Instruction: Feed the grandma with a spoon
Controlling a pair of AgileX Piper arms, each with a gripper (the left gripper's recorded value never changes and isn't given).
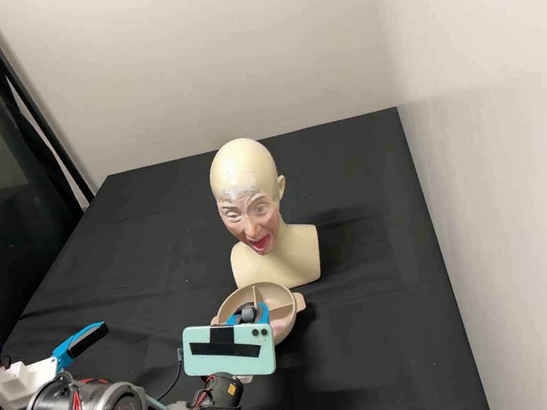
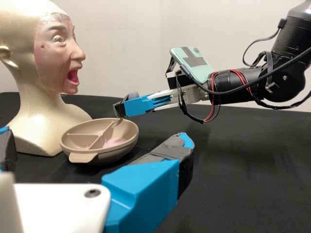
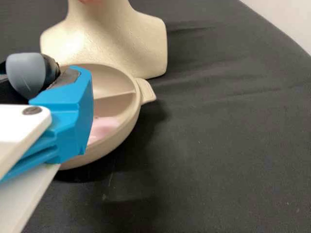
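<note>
The grandma head (image 1: 258, 214) stands on the black surface (image 1: 369, 219), mouth open; the divided bowl (image 1: 293, 306) sits just in front of its bust; the right jaws are closed on the spoon (image 3: 26, 73), its tip dipping into the bowl; the left jaws gape wide, empty.

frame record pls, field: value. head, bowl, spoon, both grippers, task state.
head: mannequin head upright on the black bench, mouth open
bowl: divided beige bowl right in front of the bust; pink food in one compartment
spoon: spoon tip angled down into the bowl
right gripper: right gripper shut on the spoon, above the bowl's rim
left gripper: left gripper open, empty, off to the side, apart from the bowl
task state: feeding not yet done; spoon is well below the mouth
</note>
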